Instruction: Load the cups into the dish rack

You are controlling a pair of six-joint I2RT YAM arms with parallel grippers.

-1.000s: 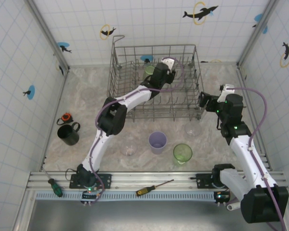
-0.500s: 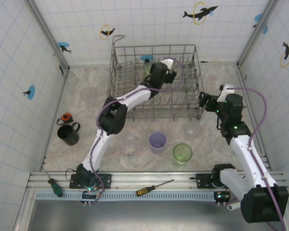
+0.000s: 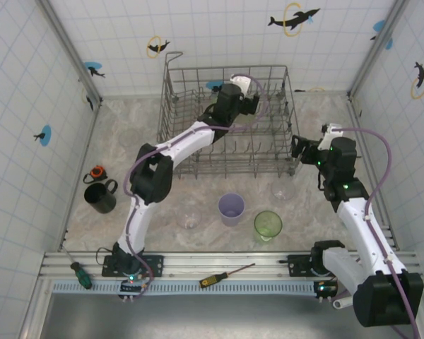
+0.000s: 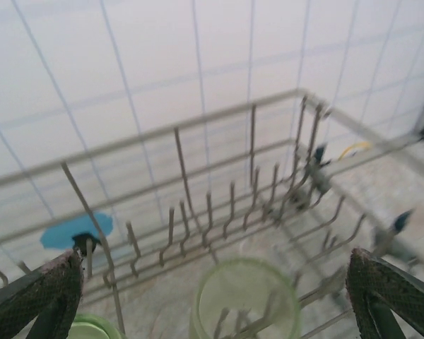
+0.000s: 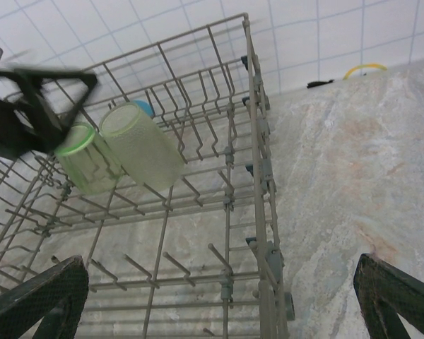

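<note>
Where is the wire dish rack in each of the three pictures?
Top external: dish rack in the upper centre of the frame.
Left wrist: its far rim slants across the middle, tines below.
Right wrist: left and centre, its corner post near mid-frame.
Shared landmark: blue wall sticker behind its far side.

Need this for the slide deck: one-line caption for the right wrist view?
Two pale green cups resting tilted inside the wire dish rack.
</note>
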